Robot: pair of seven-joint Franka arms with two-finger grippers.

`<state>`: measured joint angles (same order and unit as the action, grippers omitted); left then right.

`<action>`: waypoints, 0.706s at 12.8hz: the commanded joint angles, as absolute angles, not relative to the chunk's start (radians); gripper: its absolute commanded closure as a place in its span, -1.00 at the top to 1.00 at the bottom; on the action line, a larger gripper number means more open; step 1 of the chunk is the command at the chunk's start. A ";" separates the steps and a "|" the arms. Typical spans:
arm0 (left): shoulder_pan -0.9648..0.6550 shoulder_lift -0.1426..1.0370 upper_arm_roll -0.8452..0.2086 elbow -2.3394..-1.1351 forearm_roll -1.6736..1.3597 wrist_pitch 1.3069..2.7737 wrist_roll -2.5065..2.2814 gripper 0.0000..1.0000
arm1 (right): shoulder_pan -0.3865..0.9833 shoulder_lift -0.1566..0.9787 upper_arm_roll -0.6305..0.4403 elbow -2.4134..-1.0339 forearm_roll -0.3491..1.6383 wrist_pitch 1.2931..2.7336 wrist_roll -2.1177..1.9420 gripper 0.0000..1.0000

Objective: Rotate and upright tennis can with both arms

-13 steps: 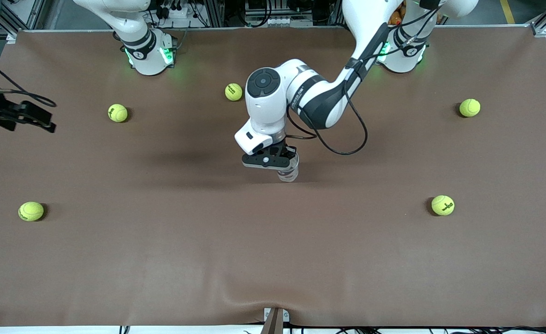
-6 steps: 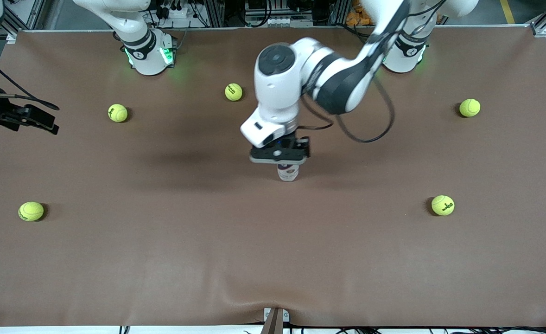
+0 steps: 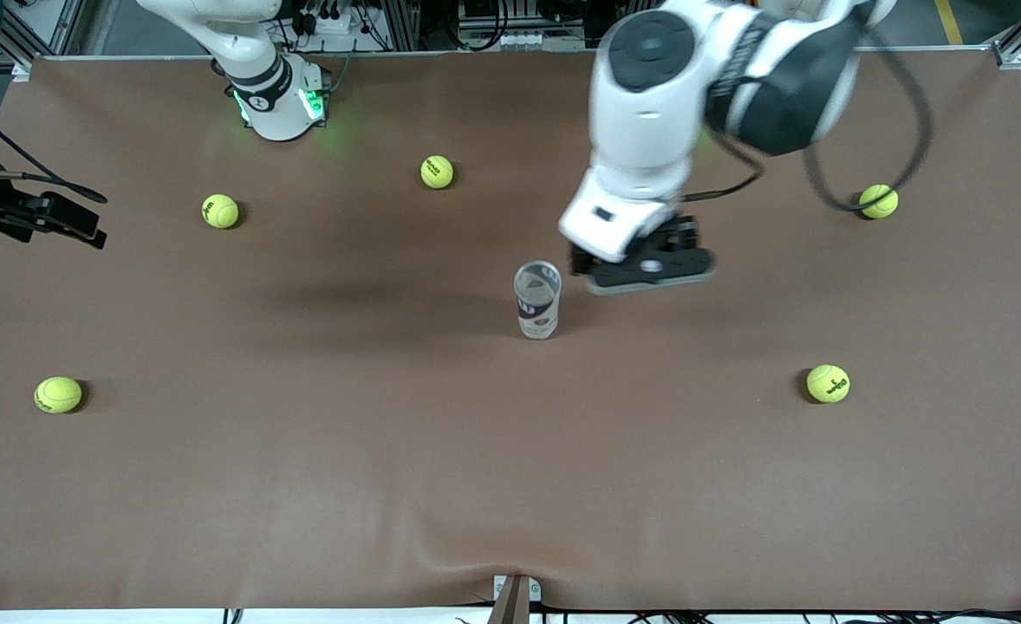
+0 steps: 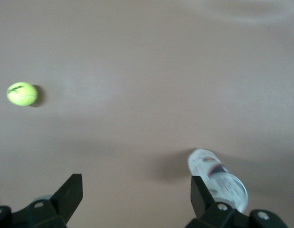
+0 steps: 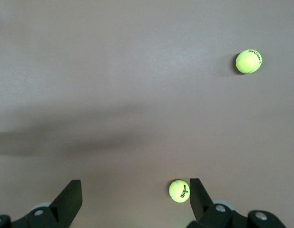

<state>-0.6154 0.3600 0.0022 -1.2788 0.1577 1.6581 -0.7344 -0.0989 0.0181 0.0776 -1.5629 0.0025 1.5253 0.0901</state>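
Note:
The tennis can stands upright on the brown table near its middle, clear with a white and navy label and its metallic rim on top. No gripper touches it. My left gripper hangs in the air just beside the can, toward the left arm's end, open and empty. In the left wrist view the can shows past one finger of the left gripper. My right gripper waits over the right arm's end of the table. It is open in the right wrist view, with a tennis ball on the table showing between its fingers.
Several yellow-green tennis balls lie scattered on the table: two toward the arms' bases, one under the left arm's cable, two nearer the camera. One ball lies below the right gripper.
My left gripper has opened and let go of the can, then risen and swung toward the left arm's end. The can stays upright in place. The right arm has barely moved.

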 commanded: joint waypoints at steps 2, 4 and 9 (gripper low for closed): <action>-0.470 0.264 -0.015 -1.316 0.163 1.574 -0.499 1.00 | -0.103 0.017 0.086 -1.551 0.008 1.508 0.101 1.00; -0.398 0.218 -0.015 -1.347 0.137 1.551 -0.422 1.00 | -0.095 0.015 0.081 -1.549 0.005 1.477 0.106 1.00; -0.211 0.120 -0.017 -1.440 0.075 1.545 -0.255 1.00 | -0.020 0.014 0.000 -1.543 0.005 1.470 0.107 1.00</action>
<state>-0.2706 0.1784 -0.0006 -1.3694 0.0946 1.5465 -0.3177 -0.0513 0.0179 0.0262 -1.5585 0.0026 1.4877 0.0902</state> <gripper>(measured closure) 0.000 0.000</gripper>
